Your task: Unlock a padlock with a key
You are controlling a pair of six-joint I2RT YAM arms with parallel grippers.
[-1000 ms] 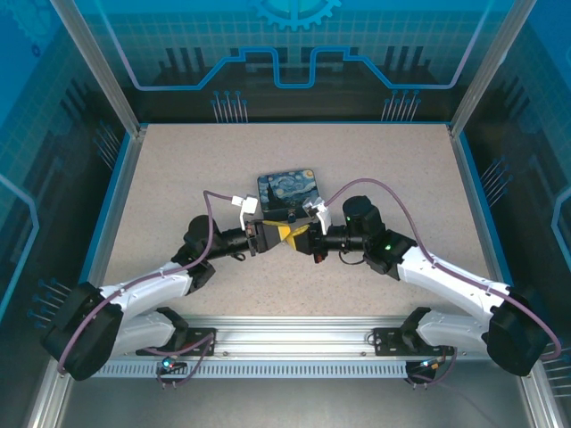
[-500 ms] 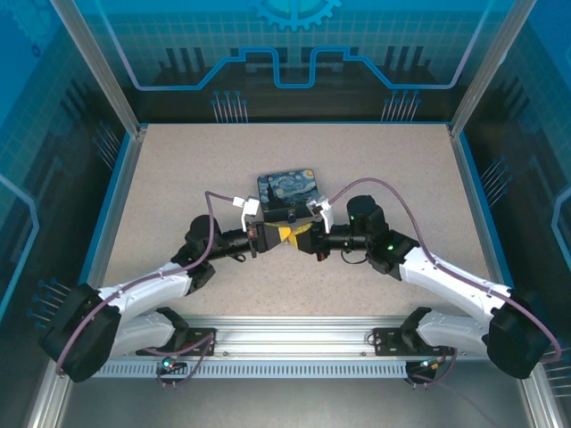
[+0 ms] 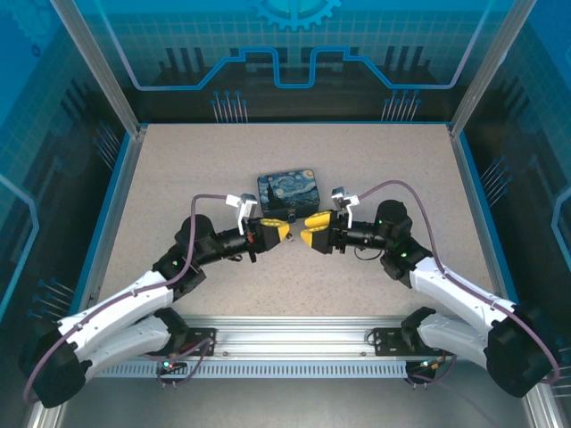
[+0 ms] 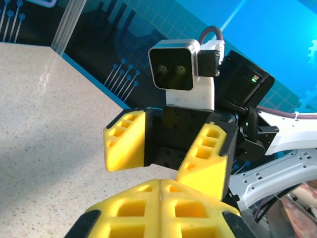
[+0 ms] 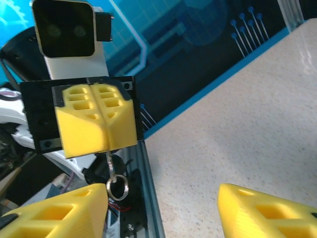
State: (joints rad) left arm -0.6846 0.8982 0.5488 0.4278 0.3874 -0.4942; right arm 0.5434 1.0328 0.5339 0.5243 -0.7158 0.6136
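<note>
Beige speckled stone-look table (image 3: pixel 178 178) spreads under both my arms, with the rectangular blue-and-yellow swirly-painting box (image 3: pixel 287 189) lying flat just beyond my claws. My left claw (image 3: pixel 278 230) and right claw (image 3: pixel 308 229) face each other above the table, near but apart. The left claw's yellow pads are pressed together, clamped on the thin grey metal key (image 5: pixel 109 163). Its shaft pokes out from between them, and a small wire ring (image 5: pixel 117 187) dangles from its end. My right claw stands wide apart with nothing between its pads. The small dark padlock I cannot pick out for certain.

The danger, as I judge it, is that slim grip. So little metal sits between the pads that a nudge from my right claw could twist the key or drop it onto the table. The end that hangs free looks like the ring end, so I may have to re-grip, which could lose the key.
</note>
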